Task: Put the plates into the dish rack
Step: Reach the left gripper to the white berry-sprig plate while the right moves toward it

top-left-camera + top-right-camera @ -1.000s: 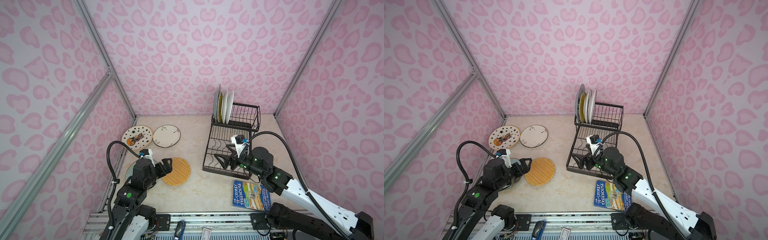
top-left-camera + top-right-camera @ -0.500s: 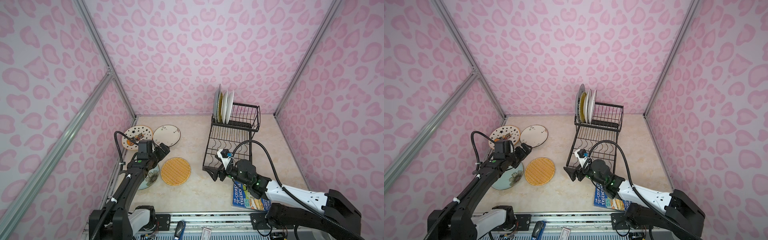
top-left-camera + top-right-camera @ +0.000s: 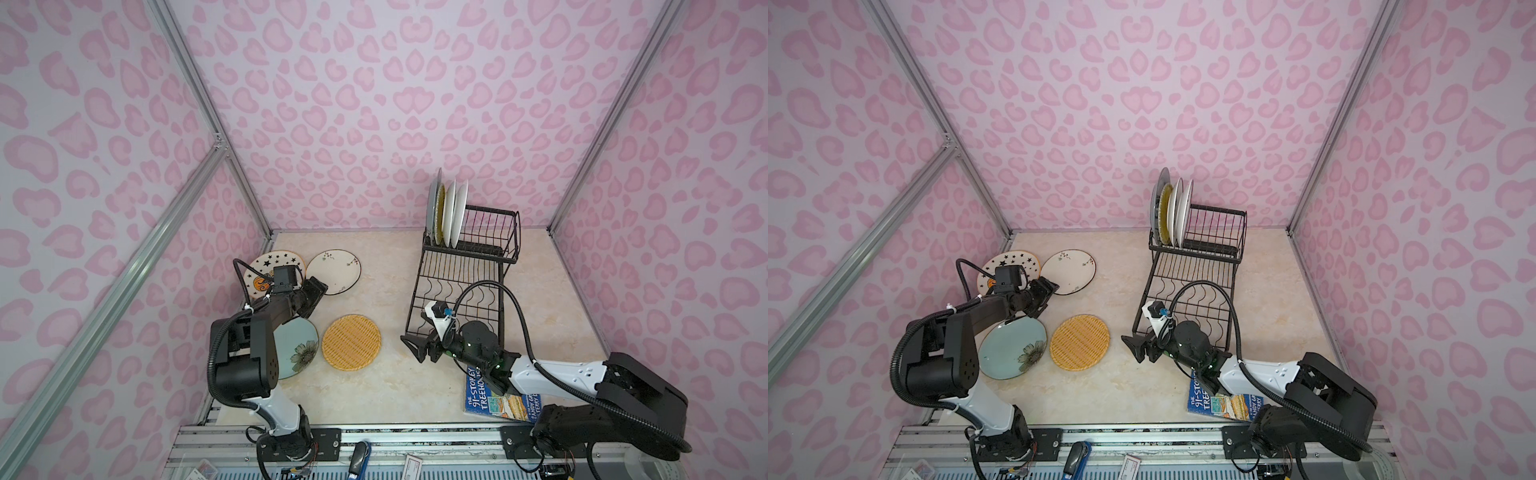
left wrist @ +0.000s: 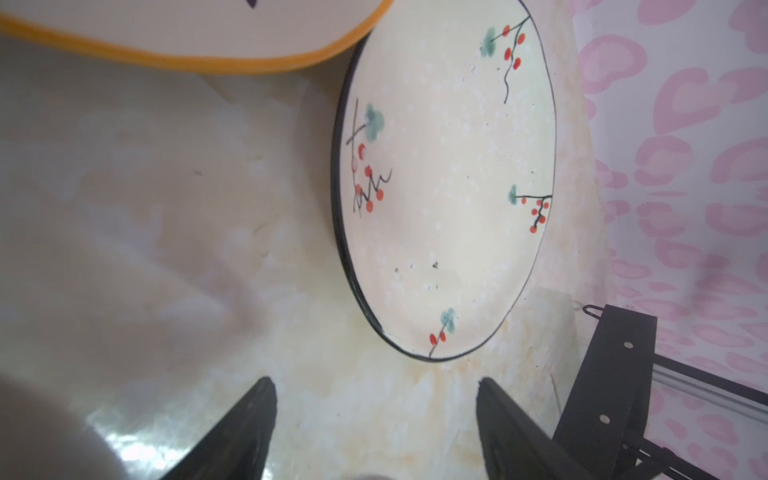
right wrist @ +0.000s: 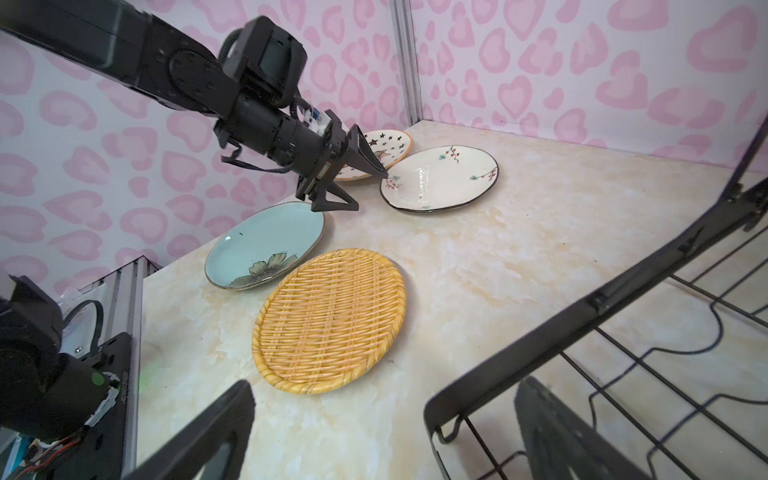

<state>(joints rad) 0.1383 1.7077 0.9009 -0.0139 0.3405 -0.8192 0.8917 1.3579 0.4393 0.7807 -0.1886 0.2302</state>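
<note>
- Black wire sets the scene: the dish rack (image 3: 469,250) carries four plates (image 3: 446,214) standing on edge in its raised basket, and its wide lower tray holds none.
- Four more lie flat on the table (image 3: 395,386), across from the dish rack: the star plate (image 3: 266,264), the sprig plate (image 3: 334,272), the pale green floral plate (image 3: 297,345) and the orange woven plate (image 3: 351,341). The woven one is nearest the rack.
- We judge the step in hand to be the pick-up of the sprig plate. The left gripper (image 3: 313,293) is low at the plate's rim on the side away from the rack, jaws apart with nothing between them. We cannot tell whether a fingertip touches the rim.
- At the rack's near corner the right gripper (image 3: 415,349) hovers, spread wide and empty.
- Next, we reckon, one finger must slip under the shallow rim, the jaws must close on it, and the plate must be lifted and tipped upright for a free slot in the rack.
- Seen close in the left wrist view, the sprig plate is cream-glazed with a thin black rim, red berries and teal leaves. It looks glossy and probably slick to grip.
</note>
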